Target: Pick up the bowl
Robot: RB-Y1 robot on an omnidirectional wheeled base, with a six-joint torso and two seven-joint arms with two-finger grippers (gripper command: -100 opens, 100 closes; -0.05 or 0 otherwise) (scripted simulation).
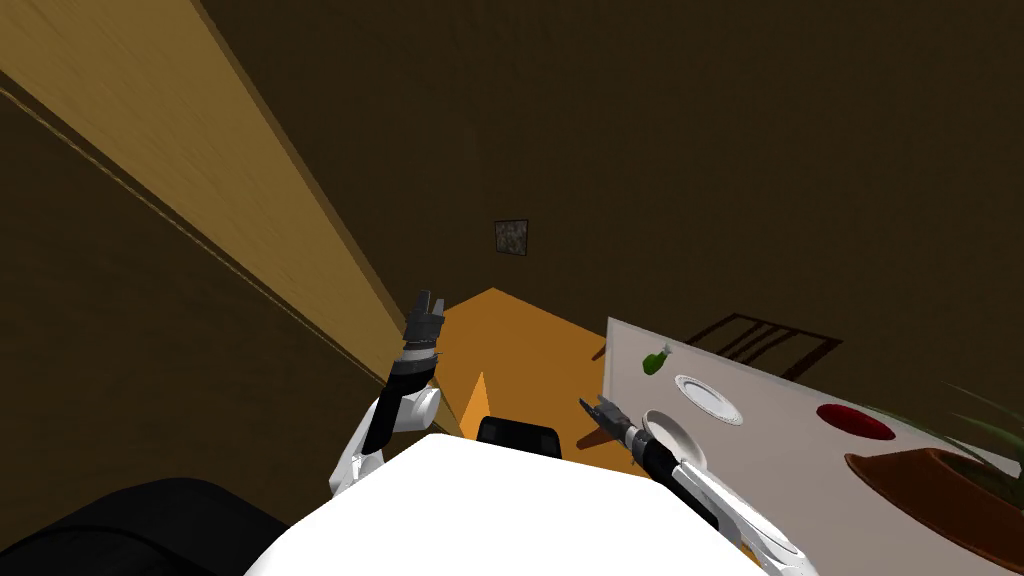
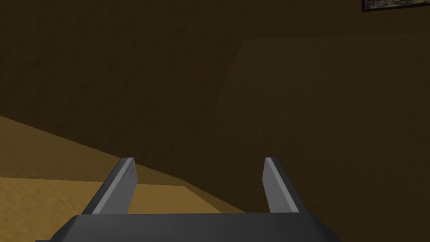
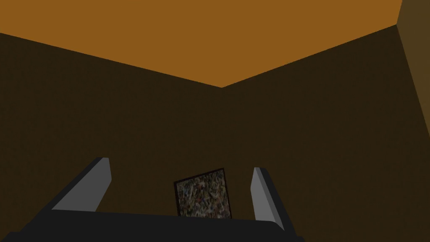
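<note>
The bowl (image 1: 680, 432), white and round, sits on the pale grey counter (image 1: 780, 445) close to its near corner. Just beyond the bowl lies a flat white plate (image 1: 708, 398), and further from the bowl in the same line a small green bottle (image 1: 655, 361) stands upright near the counter's edge. Well apart from the bowl, a red round dish (image 1: 855, 421) rests on the counter, and past that stands a broad brown pot (image 1: 930, 490) with thin green leaves (image 1: 990, 425). A dark chair (image 1: 765, 340) stands behind the counter, on the far side from the bowl. The right forearm crosses in front of the bowl's near rim, and the right tool (image 1: 597, 408) is just beside the bowl, out past the counter's edge over the orange floor (image 1: 520, 330); whether the arm touches the bowl I cannot tell. In the right wrist view its two fingers (image 3: 260, 193) stand wide apart with nothing between them. The left tool (image 1: 427, 300) is raised well away from the bowl, and its fingers (image 2: 124, 185) also stand apart, gripping nothing.
</note>
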